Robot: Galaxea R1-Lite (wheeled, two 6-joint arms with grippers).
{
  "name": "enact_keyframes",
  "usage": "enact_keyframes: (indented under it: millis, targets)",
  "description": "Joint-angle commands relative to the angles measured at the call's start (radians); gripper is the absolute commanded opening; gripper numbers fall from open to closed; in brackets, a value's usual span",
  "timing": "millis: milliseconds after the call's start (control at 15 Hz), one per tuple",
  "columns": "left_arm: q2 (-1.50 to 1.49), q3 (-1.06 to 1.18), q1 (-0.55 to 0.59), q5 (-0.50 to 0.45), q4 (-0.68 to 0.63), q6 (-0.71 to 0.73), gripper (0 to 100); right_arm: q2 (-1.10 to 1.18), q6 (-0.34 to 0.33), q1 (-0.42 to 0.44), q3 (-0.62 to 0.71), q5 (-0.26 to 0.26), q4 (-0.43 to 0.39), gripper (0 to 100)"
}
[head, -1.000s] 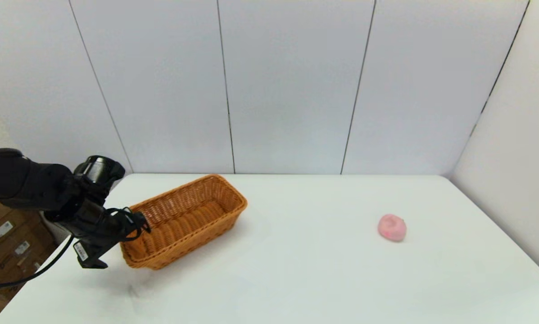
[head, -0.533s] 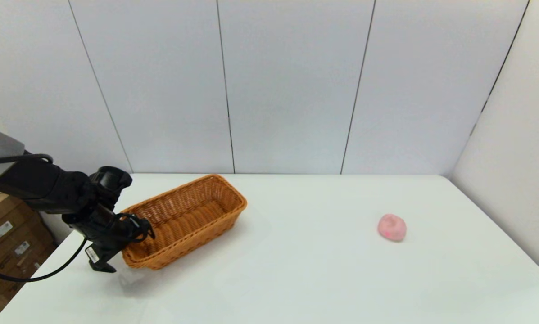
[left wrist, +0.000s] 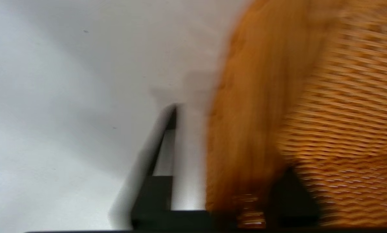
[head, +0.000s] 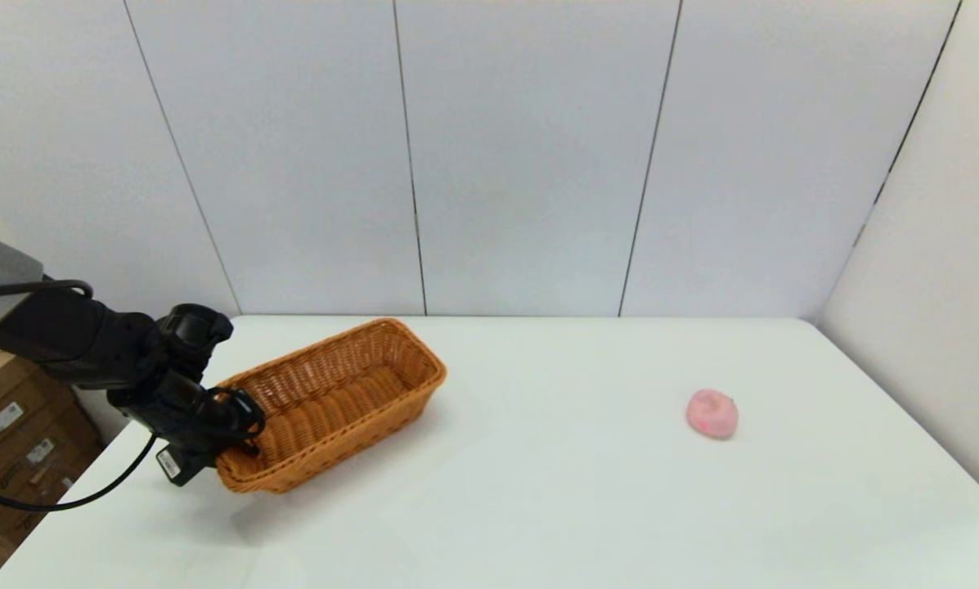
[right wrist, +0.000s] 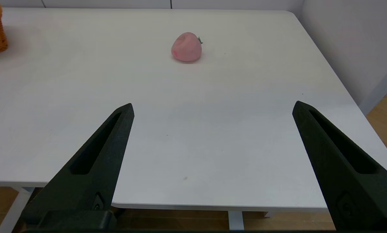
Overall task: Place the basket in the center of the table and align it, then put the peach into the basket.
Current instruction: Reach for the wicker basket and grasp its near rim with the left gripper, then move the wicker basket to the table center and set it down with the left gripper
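Straddles the near short end of the wicker basket (head: 334,405) with the left pincer (head: 235,429) at lower left of the head view: one black finger (left wrist: 162,168) outside the wall, the other inside, still closing on the braided rim. Sits skewed, long axis running from lower left toward the middle, near end still down on the white table (head: 538,491).

Best done, as a judgement: make the clamp firm, drag low rather than lift high, swing the far end round while pulling toward frame centre, square the long sides with the table edge, set down flat before letting go.

Lies well apart at right of the head view, the pink peach (head: 711,413), alone on bare table. Waits wide open over the near table edge, the right pincer (right wrist: 212,106), aimed at that fruit.

Shows cardboard boxes (head: 15,442) with white stickers at far left, and a white tag under the left wrist; writing too small to read.
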Motion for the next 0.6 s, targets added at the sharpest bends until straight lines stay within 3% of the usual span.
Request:
enact_keyframes:
  millis: [67,267,400,600]
  targets:
    - [-0.024,-0.002,0.009,-0.053,0.004,-0.006,0,0.0,-0.002,0.0,0.0,0.002,0.001,100]
    - [-0.036,-0.013,0.032,-0.128,0.01,-0.006,0,0.0,-0.003,0.0,-0.002,0.004,0.003,100]
    - [-0.082,-0.019,0.072,-0.289,0.032,-0.001,0,0.0,-0.006,0.0,-0.002,0.007,0.005,100]
    - [-0.111,-0.03,0.077,-0.326,0.062,0.02,0,0.0,-0.006,0.0,-0.002,0.007,0.006,100]
